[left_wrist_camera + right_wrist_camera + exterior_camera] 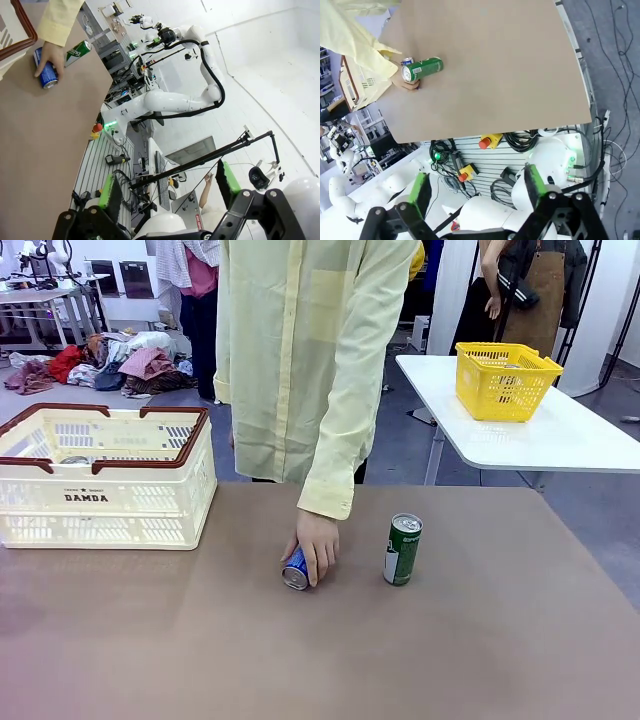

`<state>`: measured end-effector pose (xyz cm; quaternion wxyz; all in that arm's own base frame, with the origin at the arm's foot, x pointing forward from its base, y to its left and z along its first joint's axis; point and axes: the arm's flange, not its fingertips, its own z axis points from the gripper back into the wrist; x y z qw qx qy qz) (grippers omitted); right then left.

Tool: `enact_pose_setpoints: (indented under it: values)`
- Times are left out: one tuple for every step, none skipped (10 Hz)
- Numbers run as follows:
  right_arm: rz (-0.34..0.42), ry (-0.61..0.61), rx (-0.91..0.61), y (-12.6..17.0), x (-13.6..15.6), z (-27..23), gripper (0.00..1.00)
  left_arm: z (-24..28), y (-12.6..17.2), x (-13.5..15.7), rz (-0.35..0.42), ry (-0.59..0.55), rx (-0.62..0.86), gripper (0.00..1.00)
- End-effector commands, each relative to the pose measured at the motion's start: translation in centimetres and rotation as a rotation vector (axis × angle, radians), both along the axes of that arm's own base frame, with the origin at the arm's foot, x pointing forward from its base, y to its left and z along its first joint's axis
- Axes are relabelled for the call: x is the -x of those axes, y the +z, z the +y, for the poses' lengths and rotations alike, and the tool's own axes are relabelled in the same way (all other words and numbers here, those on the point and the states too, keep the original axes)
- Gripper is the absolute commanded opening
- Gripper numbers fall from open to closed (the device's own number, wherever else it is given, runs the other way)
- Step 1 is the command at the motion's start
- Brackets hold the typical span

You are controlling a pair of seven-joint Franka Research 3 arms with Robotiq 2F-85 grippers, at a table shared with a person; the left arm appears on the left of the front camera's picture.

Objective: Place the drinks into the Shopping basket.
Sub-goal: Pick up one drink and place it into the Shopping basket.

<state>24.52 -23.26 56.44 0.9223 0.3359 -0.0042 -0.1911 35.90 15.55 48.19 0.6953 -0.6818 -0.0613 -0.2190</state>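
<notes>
i see left gripper [169,187] and right gripper [477,189] spread wide, empty; person's hand [316,540] grips blue can [295,570], nine o'clock of green can [403,549].

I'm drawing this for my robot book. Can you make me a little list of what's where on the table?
green can: standing upright on the brown table, to the right of the blue can
blue can: tilted or lying down, silver end toward the robot's side
person's hand: wrapped over the blue can
Shopping basket: at the table's left side, cream-white with a brown rim
left gripper: open, holding nothing
right gripper: open, holding nothing
</notes>
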Motion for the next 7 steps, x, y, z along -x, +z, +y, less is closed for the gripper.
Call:
enact_pose_setpoints:
  values:
    - [-0.001, -0.042, 0.033, 0.4, -1.1, 2.1, 1.0, 0.5, 0.2, 0.4, -0.001, -0.007, -0.002, 1.0]
    - [0.02, -0.065, 0.061, 0.7, -1.9, 3.4, 1.0, 0.5, 0.2, 0.4, -0.001, -0.007, -0.002, 1.0]
    - [0.057, -0.081, 0.118, 1.1, -3.3, 5.6, 1.0, 0.5, 0.2, 0.4, -0.001, -0.007, -0.002, 1.0]
    - [0.094, -0.086, 0.178, 1.4, -4.9, 7.6, 1.0, 0.5, 0.2, 0.4, -0.001, -0.007, -0.002, 1.0]
    - [0.116, -0.065, 0.236, 1.6, -6.6, 10.0, 1.0, 0.5, 0.2, 0.4, -0.001, -0.007, -0.002, 1.0]
    - [0.135, -0.038, 0.295, 1.6, -8.4, 12.8, 1.0, 0.5, 0.2, 0.4, -0.001, -0.007, -0.002, 1.0]
    - [0.152, 0.019, 0.354, 1.3, -10.8, 16.2, 1.0, 0.5, 0.2, 0.4, -0.001, -0.007, -0.002, 1.0]
